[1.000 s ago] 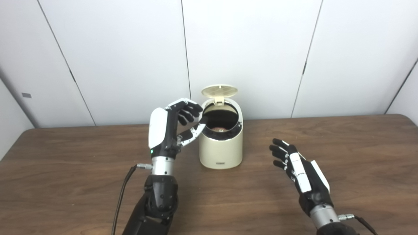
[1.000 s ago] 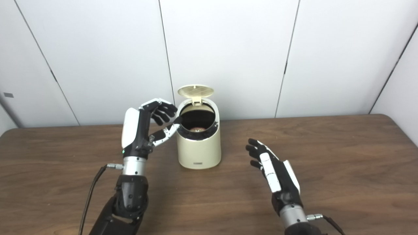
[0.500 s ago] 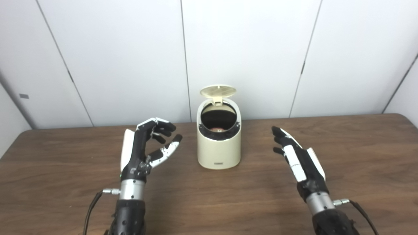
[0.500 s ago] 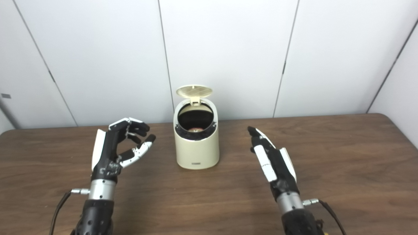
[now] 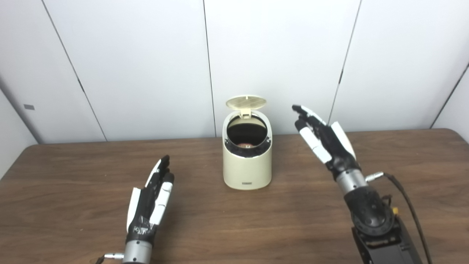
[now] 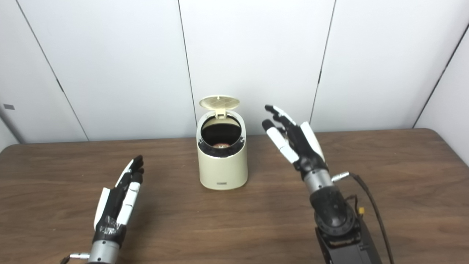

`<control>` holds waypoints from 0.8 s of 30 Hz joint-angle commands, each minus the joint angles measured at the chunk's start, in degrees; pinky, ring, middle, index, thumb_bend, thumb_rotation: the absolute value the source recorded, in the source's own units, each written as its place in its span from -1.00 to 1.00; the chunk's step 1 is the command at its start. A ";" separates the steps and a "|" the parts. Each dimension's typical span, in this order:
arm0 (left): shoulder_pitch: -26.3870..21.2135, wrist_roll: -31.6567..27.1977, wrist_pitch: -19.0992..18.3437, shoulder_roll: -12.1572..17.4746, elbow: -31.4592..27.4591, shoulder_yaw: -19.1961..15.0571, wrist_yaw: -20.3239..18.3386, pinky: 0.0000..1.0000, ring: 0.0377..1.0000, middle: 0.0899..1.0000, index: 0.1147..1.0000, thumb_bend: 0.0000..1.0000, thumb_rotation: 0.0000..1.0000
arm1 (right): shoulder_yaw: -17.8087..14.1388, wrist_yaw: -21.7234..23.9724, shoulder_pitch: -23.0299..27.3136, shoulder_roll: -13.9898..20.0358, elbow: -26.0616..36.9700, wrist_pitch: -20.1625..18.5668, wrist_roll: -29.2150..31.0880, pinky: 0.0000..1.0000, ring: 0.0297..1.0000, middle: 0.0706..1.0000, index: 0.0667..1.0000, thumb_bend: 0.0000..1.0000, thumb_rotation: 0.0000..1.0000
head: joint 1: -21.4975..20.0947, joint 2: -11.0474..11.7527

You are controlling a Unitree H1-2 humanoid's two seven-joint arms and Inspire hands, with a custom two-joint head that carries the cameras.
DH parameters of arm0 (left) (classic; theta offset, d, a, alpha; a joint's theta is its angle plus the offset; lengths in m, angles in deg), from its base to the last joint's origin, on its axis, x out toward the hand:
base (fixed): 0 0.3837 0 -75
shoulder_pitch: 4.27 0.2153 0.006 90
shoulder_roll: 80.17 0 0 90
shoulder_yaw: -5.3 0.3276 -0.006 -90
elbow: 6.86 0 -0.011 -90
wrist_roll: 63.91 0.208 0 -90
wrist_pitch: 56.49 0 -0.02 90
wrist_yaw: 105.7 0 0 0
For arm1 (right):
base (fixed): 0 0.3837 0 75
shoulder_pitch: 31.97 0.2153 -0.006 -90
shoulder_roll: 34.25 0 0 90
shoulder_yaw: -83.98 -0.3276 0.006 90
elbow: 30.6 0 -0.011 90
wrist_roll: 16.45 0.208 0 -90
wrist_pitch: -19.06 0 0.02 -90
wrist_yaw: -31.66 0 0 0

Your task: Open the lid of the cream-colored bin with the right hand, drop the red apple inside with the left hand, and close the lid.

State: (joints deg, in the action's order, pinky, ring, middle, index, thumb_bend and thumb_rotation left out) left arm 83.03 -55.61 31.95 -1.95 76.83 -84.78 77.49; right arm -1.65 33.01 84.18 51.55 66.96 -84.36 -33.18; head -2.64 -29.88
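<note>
One bin (image 5: 247, 161), one lid (image 5: 245, 102), one apple (image 5: 243, 145), two hands — that is all there is on the brown wood-grain table (image 5: 73, 176). The bin is a small cream-colored cylinder with rounded shoulders, smooth and slightly glossy, with a dark ring around its slanted mouth and a small dark label low on the front. Its round lid stands tipped up at the back on a hinge, its underside showing a fine grid texture. Inside the dark opening a patch of red shows low down: the apple, lying at the bottom of the bin.

The left hand (image 5: 150, 200) lies low over the table, well to the left of the bin and nearer the front edge, black with white plates, fingers stretched out straight and close together, holding nothing. The right hand (image 5: 324, 137) is raised to the right of the bin, about level with its rim — fingers spread and pointing up toward the lid, palm empty, not touching lid or bin. A black cable (image 5: 406, 205) trails from its metal wrist. Behind everything stands a plain white paneled wall (image 5: 128, 66).
</note>
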 commanded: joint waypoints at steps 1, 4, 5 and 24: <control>-1.48 -0.31 2.07 0.61 -0.74 -0.49 0.14 0.89 0.93 0.92 0.95 0.19 0.92 | 0.22 0.07 2.31 -0.64 1.57 0.04 -0.53 0.61 0.72 0.75 0.74 0.16 1.00 | -0.03 -0.08; -1.09 -0.59 2.25 0.54 -0.17 -0.51 -0.12 0.94 0.94 0.93 0.95 0.21 0.94 | 0.51 -0.11 3.94 -0.77 0.75 0.94 -0.78 0.60 0.68 0.75 0.73 0.16 1.00 | -0.33 -0.12; -0.94 -0.92 2.02 0.46 -0.18 -0.53 -0.30 0.95 0.94 0.93 0.95 0.22 0.94 | 0.66 -0.16 4.60 -0.89 0.45 0.99 -0.91 0.60 0.67 0.76 0.72 0.18 1.00 | -0.35 -0.13; -0.08 -1.73 2.40 -0.60 1.35 -0.59 0.16 0.98 0.95 0.93 0.95 0.28 0.88 | 5.74 2.33 13.71 0.99 -3.67 -1.63 -9.44 0.62 0.78 0.79 0.73 0.03 1.00 | 0.20 -0.38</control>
State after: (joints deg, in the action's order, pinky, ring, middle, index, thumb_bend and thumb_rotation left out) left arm 83.81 -57.39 32.29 -2.73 78.92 -85.19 77.42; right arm 4.06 35.30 94.01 51.99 62.43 -86.37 -41.75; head -2.37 -30.23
